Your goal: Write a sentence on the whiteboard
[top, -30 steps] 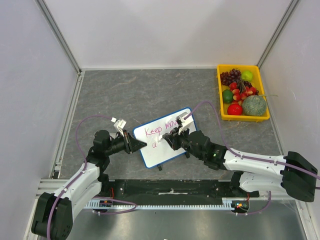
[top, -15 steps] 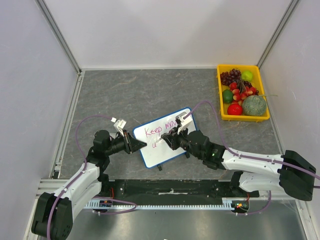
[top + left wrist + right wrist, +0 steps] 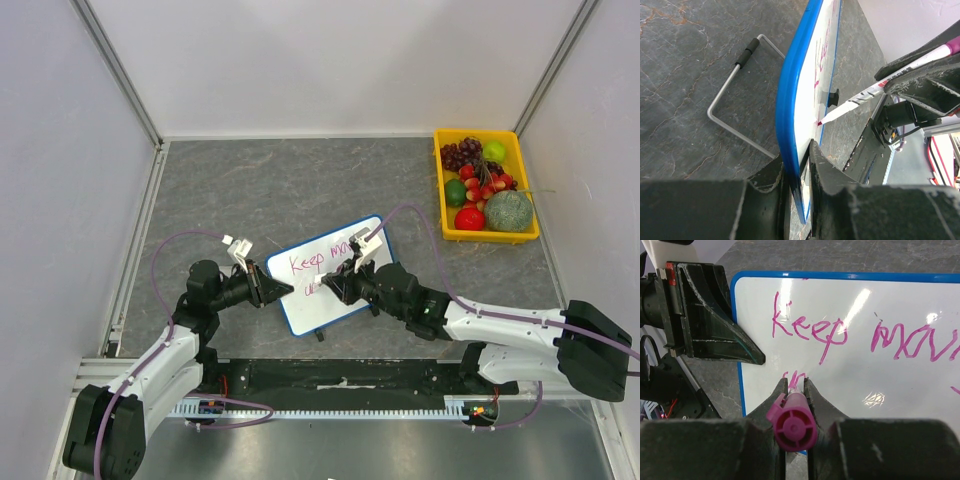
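Observation:
The whiteboard [image 3: 345, 300] with a blue rim stands tilted on the grey table between the arms. The sentence [image 3: 306, 263] is in magenta: "Keep" [image 3: 810, 331] and more letters on the top line, and a few strokes [image 3: 795, 375] on the second. My left gripper [image 3: 284, 290] is shut on the board's left edge [image 3: 790, 115]. My right gripper [image 3: 334, 285] is shut on a magenta-capped marker [image 3: 792, 424]. The marker's tip [image 3: 821, 121] touches the board at the second line's strokes.
A yellow tray [image 3: 441, 190] holding fruit sits at the far right. A bent wire stand [image 3: 725, 95] lies on the table behind the board. White enclosure walls bound the table on the left, back and right.
My right gripper has barely moved along the board's lower line with the marker. The left gripper and the board have not moved.

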Controlling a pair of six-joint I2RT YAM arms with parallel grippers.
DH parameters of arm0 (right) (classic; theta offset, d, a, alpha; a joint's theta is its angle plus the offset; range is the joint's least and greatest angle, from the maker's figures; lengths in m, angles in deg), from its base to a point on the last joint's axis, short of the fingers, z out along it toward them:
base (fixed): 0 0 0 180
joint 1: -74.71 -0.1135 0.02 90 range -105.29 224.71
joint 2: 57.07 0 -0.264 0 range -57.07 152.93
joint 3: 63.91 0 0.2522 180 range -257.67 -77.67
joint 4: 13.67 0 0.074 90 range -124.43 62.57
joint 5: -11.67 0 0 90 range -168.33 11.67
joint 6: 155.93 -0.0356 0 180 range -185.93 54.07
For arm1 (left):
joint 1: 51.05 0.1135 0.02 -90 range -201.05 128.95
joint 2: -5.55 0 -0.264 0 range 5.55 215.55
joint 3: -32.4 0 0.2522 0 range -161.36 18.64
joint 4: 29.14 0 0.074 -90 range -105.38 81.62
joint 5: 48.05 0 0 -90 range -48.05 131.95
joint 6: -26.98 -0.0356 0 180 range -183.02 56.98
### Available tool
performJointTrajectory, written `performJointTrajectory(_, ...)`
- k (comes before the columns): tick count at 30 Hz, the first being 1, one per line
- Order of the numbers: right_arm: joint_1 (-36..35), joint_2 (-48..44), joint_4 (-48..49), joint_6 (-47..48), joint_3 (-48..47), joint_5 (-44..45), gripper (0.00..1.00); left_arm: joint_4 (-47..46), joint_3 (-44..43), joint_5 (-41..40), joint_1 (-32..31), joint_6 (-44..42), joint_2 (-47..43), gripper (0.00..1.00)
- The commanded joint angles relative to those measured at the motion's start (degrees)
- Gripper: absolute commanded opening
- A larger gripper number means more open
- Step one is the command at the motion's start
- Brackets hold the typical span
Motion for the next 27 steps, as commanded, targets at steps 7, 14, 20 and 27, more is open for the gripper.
performJointTrajectory(7,0.32,-0.49,-0.66,-0.08,3.01,-3.48,0.00,-1.14,0.47,-3.26,0.11,-4.07,-0.08,0.02)
performJointTrajectory(14,0.32,-1.19,-0.84,-0.26,3.45,-4.80,0.00,-1.14,0.47,-3.35,0.19,-4.15,-0.08,0.02)
performJointTrajectory(20,0.49,-3.74,0.21,-0.87,1.17,-5.59,0.00,-1.14,0.47,-3.35,0.28,-4.06,-0.08,0.02)
performJointTrajectory(27,1.64,-5.06,0.48,-0.61,-2.17,-3.23,0.00,-1.14,0.47,-3.08,0.19,-4.06,0.09,0.02)
